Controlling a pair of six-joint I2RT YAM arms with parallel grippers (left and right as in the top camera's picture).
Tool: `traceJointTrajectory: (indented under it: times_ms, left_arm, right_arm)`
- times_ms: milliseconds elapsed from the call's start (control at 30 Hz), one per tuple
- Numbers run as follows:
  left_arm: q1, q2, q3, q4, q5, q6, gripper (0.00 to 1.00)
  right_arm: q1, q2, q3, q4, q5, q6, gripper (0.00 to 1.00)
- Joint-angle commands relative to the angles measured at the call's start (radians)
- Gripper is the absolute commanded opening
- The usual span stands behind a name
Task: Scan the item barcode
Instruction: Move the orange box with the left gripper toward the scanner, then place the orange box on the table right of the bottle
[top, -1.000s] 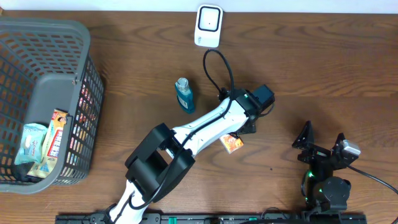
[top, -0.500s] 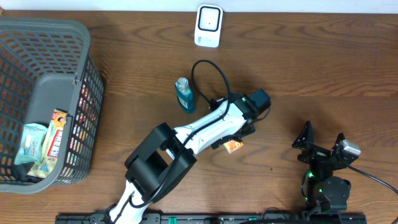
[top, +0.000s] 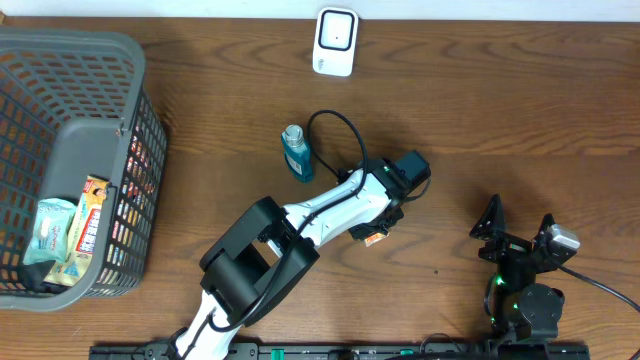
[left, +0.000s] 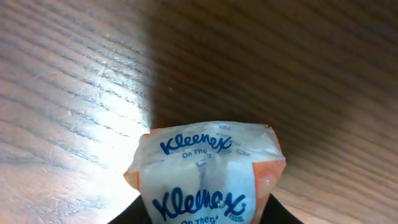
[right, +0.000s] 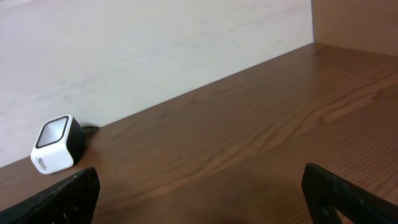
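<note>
Overhead, the wood-grain table (top: 520, 110) and grey mesh basket (top: 70, 40) are plain, but my left gripper (top: 380, 222) hides most of the Kleenex pack (left: 208, 168) mid-table. Only its wrist view shows the glossy wrapper clamped between the jaws. The right gripper (top: 520, 228) gapes, facing the boxy white scanner (right: 57, 144) by a pale wall (right: 155, 50).

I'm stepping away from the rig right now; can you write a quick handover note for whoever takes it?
Left gripper: down over the Kleenex pack, mid-table; a firm grip cannot be confirmed.
Right gripper: open, idle, holding nothing.
Scanner: at the far edge of the table.
Done: pack reached.
Left: lift it and show its barcode to the scanner.
</note>
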Motion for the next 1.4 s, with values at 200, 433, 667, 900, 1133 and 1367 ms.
traceJointTrajectory:
  times_ms: [200, 433, 667, 900, 1133, 1367]
  left_arm:
    - [0.059, -0.008, -0.005, 0.135, -0.112, 0.341, 0.32]
    - [0.147, -0.008, -0.005, 0.180, -0.111, 0.521, 0.38]
    - [0.114, -0.008, -0.005, 0.179, -0.108, 0.592, 0.77]
    - [0.066, -0.039, 0.110, 0.024, -0.108, 0.614, 0.86]
    - [0.065, -0.251, 0.232, -0.076, -0.108, 0.775, 0.94]
    - [0.108, -0.591, 0.232, -0.089, -0.321, 0.862, 0.98]
  right_arm:
    - [-0.004, -0.005, -0.001, -0.004, 0.002, 0.003, 0.99]
    - [-0.004, -0.005, -0.001, -0.004, 0.002, 0.003, 0.99]
    - [-0.004, -0.005, -0.001, -0.004, 0.002, 0.003, 0.99]
    - [-0.004, -0.005, -0.001, -0.004, 0.002, 0.003, 0.99]
    - [-0.004, -0.005, -0.001, -0.004, 0.002, 0.003, 0.99]
    - [-0.004, -0.005, -0.001, -0.004, 0.002, 0.003, 0.99]
